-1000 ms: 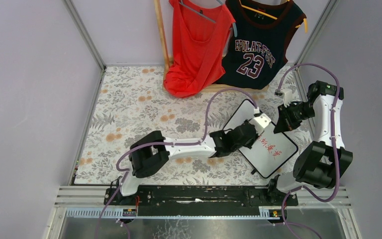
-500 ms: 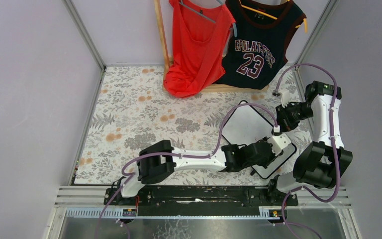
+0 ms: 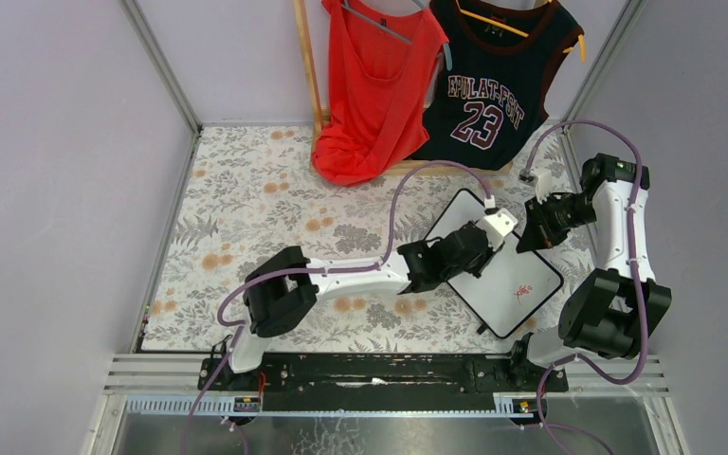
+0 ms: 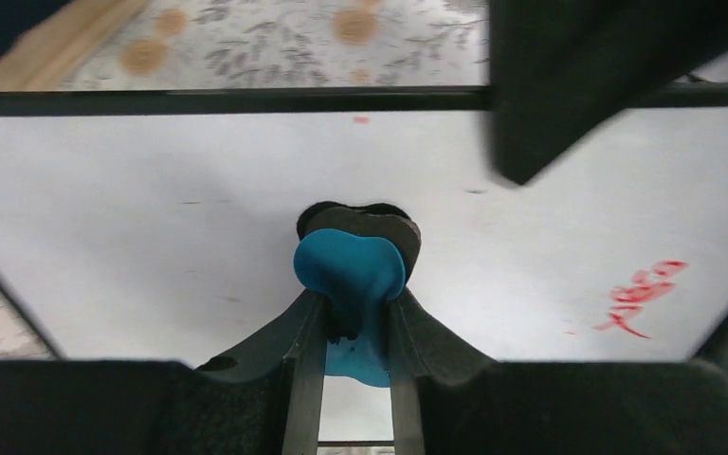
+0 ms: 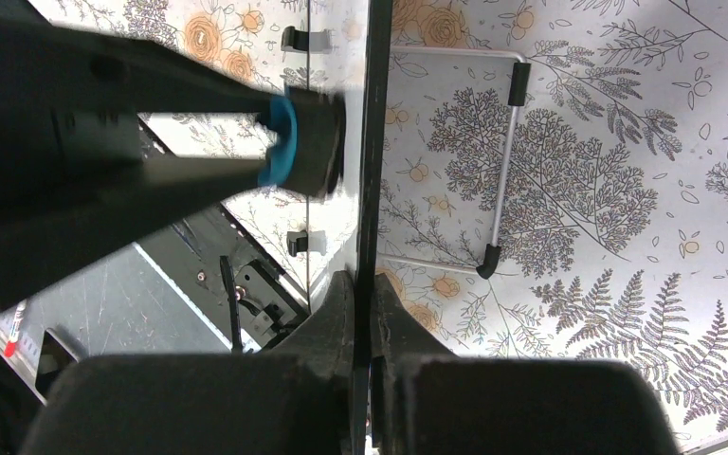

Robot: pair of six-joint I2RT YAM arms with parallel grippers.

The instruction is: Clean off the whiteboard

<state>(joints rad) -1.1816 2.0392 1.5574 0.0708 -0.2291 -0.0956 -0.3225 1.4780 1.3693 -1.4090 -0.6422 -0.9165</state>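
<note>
Back from the near right corner, the left claw (image 3: 489,228) now sits over the far left part of the board (image 3: 512,265). The red writing has shrunk to a small scrawl (image 3: 523,289) close to the near right corner.

The board lies on the floral cloth (image 3: 275,209) at the right of the table, turned cornerwise, just left of the right arm. The left claw is clenched on a blue eraser (image 4: 349,263), whose dark pad meets the white surface. In the left wrist view the scrawl sits to the right of the eraser, well apart from it, and the rest of the surface in sight is nearly clean.

The right claw (image 5: 362,308) is at the board's far right edge, its fingers (image 5: 339,318) pinched on the thin black frame (image 5: 373,171). Beside that edge, a wire stand (image 5: 504,161) with black tips shows against the cloth.

At the far end a red top (image 3: 374,85) and a dark jersey (image 3: 488,95) numbered 23 hang side by side.
</note>
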